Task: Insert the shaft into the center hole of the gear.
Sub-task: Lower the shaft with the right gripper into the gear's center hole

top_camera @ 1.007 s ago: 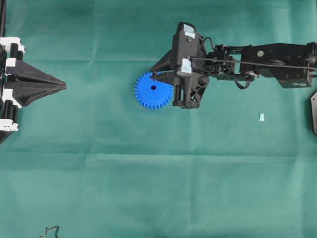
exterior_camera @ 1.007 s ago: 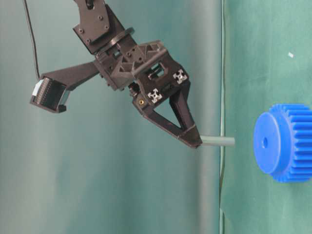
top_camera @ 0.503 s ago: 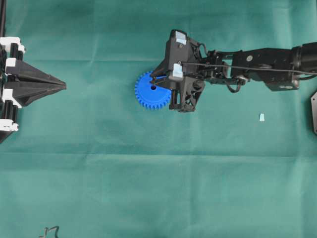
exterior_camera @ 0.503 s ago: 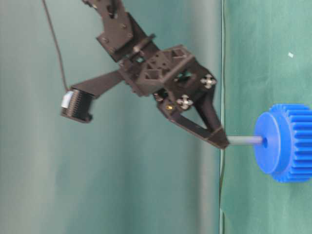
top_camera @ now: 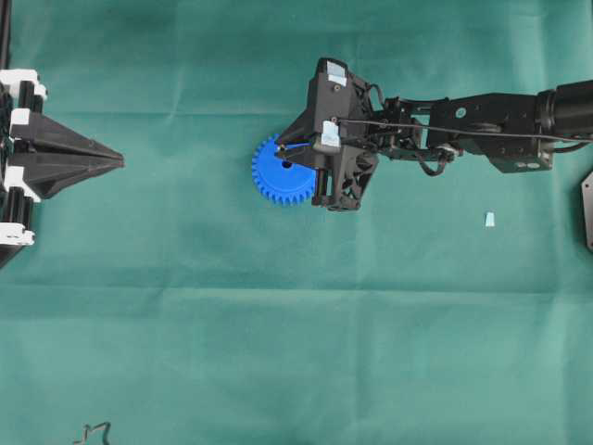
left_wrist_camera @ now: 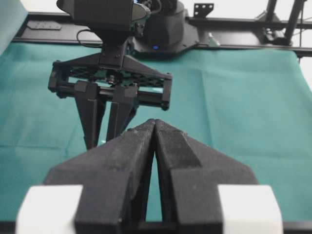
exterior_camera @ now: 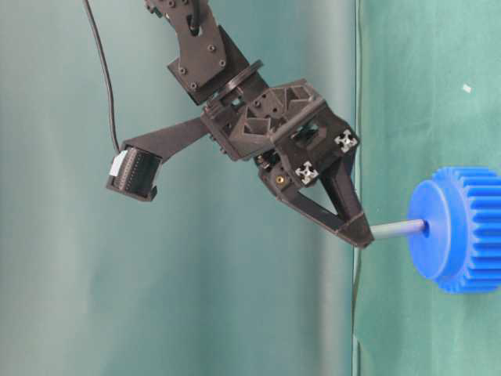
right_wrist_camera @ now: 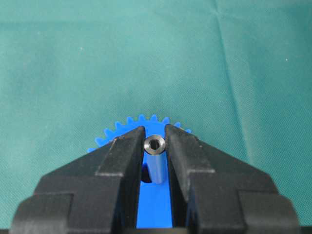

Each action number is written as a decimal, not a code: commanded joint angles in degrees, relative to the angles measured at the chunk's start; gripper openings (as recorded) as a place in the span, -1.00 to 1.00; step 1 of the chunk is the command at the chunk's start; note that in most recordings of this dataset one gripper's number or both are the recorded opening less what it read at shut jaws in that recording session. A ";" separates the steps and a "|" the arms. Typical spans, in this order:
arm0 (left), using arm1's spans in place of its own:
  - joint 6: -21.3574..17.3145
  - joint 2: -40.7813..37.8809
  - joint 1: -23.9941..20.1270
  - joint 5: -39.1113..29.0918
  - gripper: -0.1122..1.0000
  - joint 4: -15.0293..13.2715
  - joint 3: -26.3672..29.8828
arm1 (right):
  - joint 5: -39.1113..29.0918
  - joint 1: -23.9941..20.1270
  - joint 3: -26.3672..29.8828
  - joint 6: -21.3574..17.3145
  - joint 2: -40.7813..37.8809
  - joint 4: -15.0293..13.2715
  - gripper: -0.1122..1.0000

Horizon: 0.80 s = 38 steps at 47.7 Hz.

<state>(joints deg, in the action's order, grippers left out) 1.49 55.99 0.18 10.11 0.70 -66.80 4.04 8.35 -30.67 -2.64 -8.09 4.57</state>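
The blue gear [top_camera: 274, 181] lies flat on the green cloth, left of centre. My right gripper [exterior_camera: 362, 235] is shut on the shaft [exterior_camera: 398, 229], a thin grey pin, and holds it by its upper end. The shaft's other end meets the raised hub at the center hole [exterior_camera: 425, 227]. In the right wrist view the shaft [right_wrist_camera: 155, 144] sits pinched between the two black fingers of the right gripper [right_wrist_camera: 155, 139], with the gear [right_wrist_camera: 146, 123] below. My left gripper [top_camera: 119, 162] rests far to the left, shut and empty, its tips [left_wrist_camera: 155, 122] pressed together.
A small pale blue wedge [top_camera: 489, 219] lies on the cloth right of the gear. A dark plate [top_camera: 587, 209] sits at the right edge. A small wire shape [top_camera: 93, 433] lies at the bottom left.
The right gripper has carried the shaft to the gear. Its free end stood apart from the hub a second ago and now meets the center hole. The left arm has not moved.
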 commanded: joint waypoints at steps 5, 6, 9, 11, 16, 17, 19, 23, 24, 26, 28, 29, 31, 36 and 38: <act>0.00 -0.18 0.09 0.26 -0.80 0.18 1.67 | 0.62 0.00 1.76 -0.09 1.32 0.18 -0.50; 0.00 -0.18 0.09 0.35 -0.80 0.09 1.76 | 0.70 -0.09 1.85 -0.09 1.41 0.18 -0.50; 0.00 -0.18 0.09 0.35 -0.80 0.09 1.76 | 0.79 -0.35 2.11 -0.09 1.85 0.18 -0.50; 0.00 -0.18 0.09 0.26 -0.80 0.09 1.76 | 0.88 -0.62 2.20 -0.09 1.93 0.18 -0.50; 0.00 -0.18 0.09 0.35 -0.80 0.09 1.67 | 0.97 -1.05 2.02 -0.09 1.93 0.18 -0.50; 0.00 -0.18 0.09 0.26 -0.80 0.09 1.76 | 0.97 -1.14 2.02 -0.09 1.93 0.18 -0.50; 0.00 -0.18 0.09 0.26 -0.80 0.09 1.76 | 0.97 -1.32 1.93 -0.18 1.93 0.18 -0.50; 0.00 -0.18 0.09 0.26 -0.80 0.09 1.67 | 0.97 -1.41 1.67 -0.18 1.76 0.18 -0.50; 0.00 -0.18 0.09 0.26 -0.80 0.09 1.76 | 0.97 -1.41 1.67 -0.26 1.67 0.18 -0.50; 0.00 -0.18 0.09 0.35 -0.80 0.09 1.76 | 1.05 -1.41 1.49 -0.53 1.49 0.26 -0.50; 0.00 -0.18 0.09 0.26 -0.80 0.09 1.76 | 0.97 -1.41 1.41 -0.70 1.32 0.26 -0.50; 0.00 -0.18 0.09 0.26 -0.80 0.18 1.76 | 0.97 -1.41 1.32 -0.88 1.14 0.26 -0.50; 0.00 -0.18 0.09 0.26 -0.80 0.09 1.76 | 0.97 -1.41 1.23 -1.14 0.97 0.26 -0.50; 0.00 -0.18 0.09 0.35 -0.80 0.09 1.76 | 0.97 -1.41 1.05 -1.32 0.79 0.26 -0.50; 0.00 -0.18 0.09 0.35 -0.80 0.09 1.76 | 1.05 -1.41 1.05 -1.32 0.70 0.26 -0.50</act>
<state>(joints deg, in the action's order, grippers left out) 1.49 55.99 0.09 10.11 0.62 -66.80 4.48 6.94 -30.15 -3.87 -8.09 4.66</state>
